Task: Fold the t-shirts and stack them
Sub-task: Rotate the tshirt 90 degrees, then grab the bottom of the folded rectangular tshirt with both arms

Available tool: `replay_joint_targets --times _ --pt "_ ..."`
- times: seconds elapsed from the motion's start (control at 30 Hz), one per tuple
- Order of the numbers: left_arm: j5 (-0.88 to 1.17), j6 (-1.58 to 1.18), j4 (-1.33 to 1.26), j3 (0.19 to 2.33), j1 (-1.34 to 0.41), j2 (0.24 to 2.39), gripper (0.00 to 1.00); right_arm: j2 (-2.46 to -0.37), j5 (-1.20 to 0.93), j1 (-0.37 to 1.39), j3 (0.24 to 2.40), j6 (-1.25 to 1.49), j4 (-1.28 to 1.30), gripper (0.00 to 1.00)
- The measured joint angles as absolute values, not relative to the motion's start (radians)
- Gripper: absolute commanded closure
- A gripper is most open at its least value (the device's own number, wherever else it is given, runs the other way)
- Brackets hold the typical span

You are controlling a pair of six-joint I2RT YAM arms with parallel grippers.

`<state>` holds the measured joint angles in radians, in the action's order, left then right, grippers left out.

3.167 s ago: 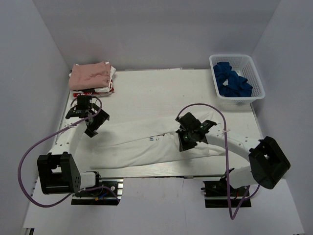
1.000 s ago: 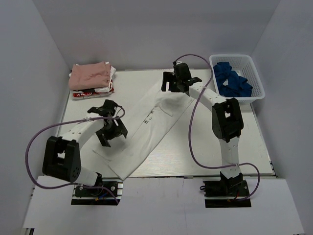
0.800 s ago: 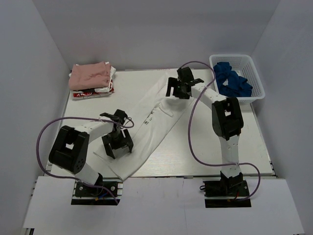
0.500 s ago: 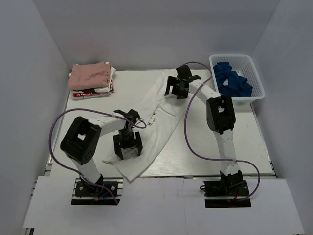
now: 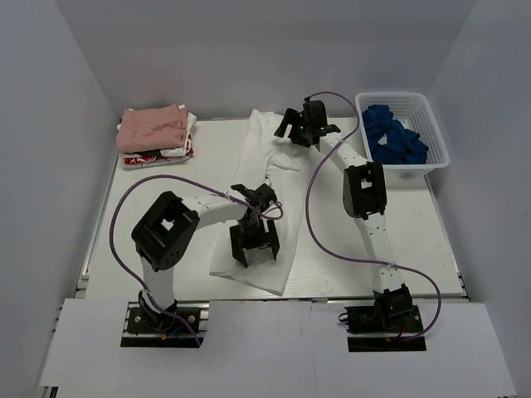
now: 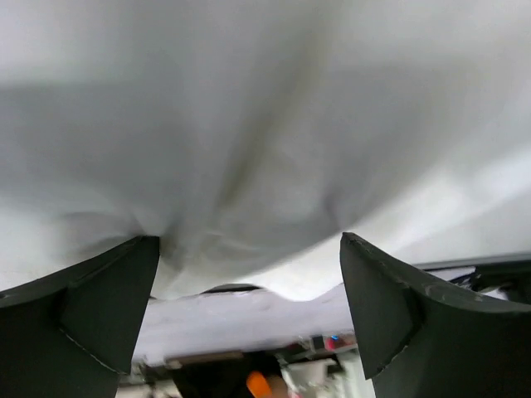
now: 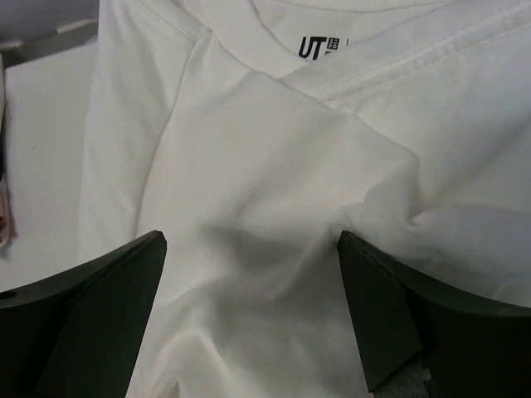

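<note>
**Location.** The white t-shirt [image 5: 255,162] lies on the table [image 5: 373,240] as a long, narrow strip, apparently doubled lengthwise. It runs from the far edge towards the near edge, roughly mid-table. The collar is about midway along the strip, and the neck label shows in the right wrist view.

**Fingers.** The left fingers [image 6: 83,311] are spread wide over the near end of the strip. The cloth puckers between them, but nothing is pinched. The right fingers [image 7: 83,311] are likewise spread wide, low over the far end, and hold nothing.

**Other items.** A folded pink t-shirt [image 5: 152,126] sits on a printed t-shirt [image 5: 158,156] in the far-left corner. A basket [image 5: 404,97] of blue cloth [image 5: 394,137] stands at the far right, well apart from the work.

**Handling, as judged.**
- The shirt looks light, limp and without any stiffness.
- It will sag from whatever point is lifted, crease readily, and likely slide on the smooth table.
- It is not fragile.
- A rumple is already visible near the shoulder.

**Where to take hold, as judged.**
- The best hold is at an end of the strip, close to an edge, pinching through all layers.
- A hold mid-panel risks catching the top layer alone and opening the fold.
</note>
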<state>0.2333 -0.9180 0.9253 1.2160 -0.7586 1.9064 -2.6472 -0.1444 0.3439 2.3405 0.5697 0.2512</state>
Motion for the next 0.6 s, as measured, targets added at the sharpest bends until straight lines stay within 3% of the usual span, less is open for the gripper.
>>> replay_joint_targets --times 0.23,0.33,0.43,0.6 --pt "0.078 -0.936 0.794 1.205 -0.965 1.795 0.0 -2.634 -0.123 0.334 2.338 0.492 0.234 0.1" --pt "-0.004 -0.932 0.776 1.205 -1.002 1.69 0.0 -2.538 -0.115 0.339 2.272 0.418 0.284 0.1" --pt "-0.107 -0.943 0.786 1.201 -0.997 1.588 0.0 -2.322 -0.08 0.358 2.112 0.353 0.309 0.1" --pt "-0.28 -1.04 0.893 1.073 -0.959 1.513 0.0 -1.769 0.018 0.418 1.592 0.338 0.242 0.1"
